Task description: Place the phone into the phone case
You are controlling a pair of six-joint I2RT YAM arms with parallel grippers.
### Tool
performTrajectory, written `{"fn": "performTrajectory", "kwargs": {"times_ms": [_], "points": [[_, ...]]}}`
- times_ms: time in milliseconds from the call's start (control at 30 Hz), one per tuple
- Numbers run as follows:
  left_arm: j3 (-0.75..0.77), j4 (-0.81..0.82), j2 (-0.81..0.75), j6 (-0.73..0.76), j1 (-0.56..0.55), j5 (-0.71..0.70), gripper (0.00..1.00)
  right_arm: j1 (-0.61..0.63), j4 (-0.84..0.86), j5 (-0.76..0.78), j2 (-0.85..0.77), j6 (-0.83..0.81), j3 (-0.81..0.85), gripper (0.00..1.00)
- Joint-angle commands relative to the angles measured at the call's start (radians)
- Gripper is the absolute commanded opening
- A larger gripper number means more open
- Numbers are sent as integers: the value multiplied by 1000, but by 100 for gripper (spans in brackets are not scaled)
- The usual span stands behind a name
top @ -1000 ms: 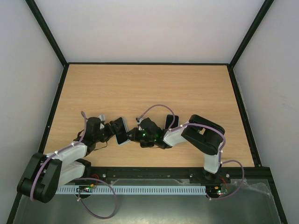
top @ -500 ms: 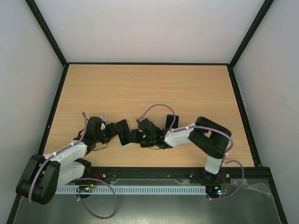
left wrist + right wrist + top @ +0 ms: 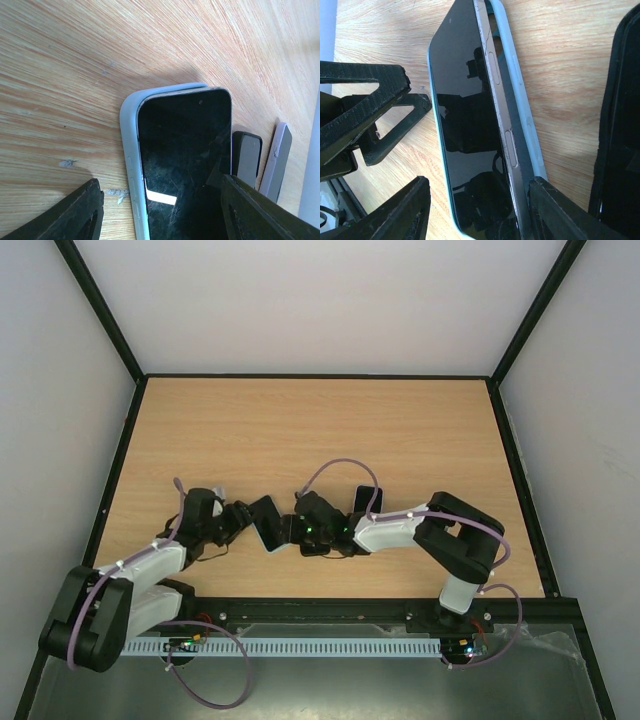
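Observation:
The phone (image 3: 185, 150), black-screened, lies in the pale blue phone case (image 3: 131, 160) on the wooden table. In the right wrist view the phone (image 3: 470, 130) has one long silver edge raised above the wall of the case (image 3: 522, 105); the other edge sits inside. My left gripper (image 3: 160, 200) is open and straddles one end, its left finger clear of the case. My right gripper (image 3: 479, 192) is open astride the other end, with table showing beside its left finger. In the top view the phone (image 3: 266, 524) lies between the left gripper (image 3: 243, 520) and the right gripper (image 3: 290, 530).
A second, black case (image 3: 368, 502) lies under the right gripper and shows at the right edge of the right wrist view (image 3: 620, 125). The table's near edge and the arm bases are close in front.
My right gripper has gone from shut to open. The phone and case have turned a little and shifted slightly right. The left gripper's jaws have narrowed a little.

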Motion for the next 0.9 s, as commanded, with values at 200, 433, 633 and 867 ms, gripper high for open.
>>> {"fn": "performTrajectory", "kwargs": {"times_ms": [200, 433, 633, 867], "points": [[-12, 2, 77, 21, 7, 25, 64, -25, -74, 68, 38, -66, 91, 61], [-23, 18, 90, 26, 7, 29, 59, -37, -61, 41, 106, -71, 118, 61], [-45, 57, 97, 24, 7, 48, 49, -39, -38, 0, 141, -63, 128, 62], [-81, 120, 123, -13, 7, 92, 46, -56, 113, -147, 126, -2, 94, 61]]}}
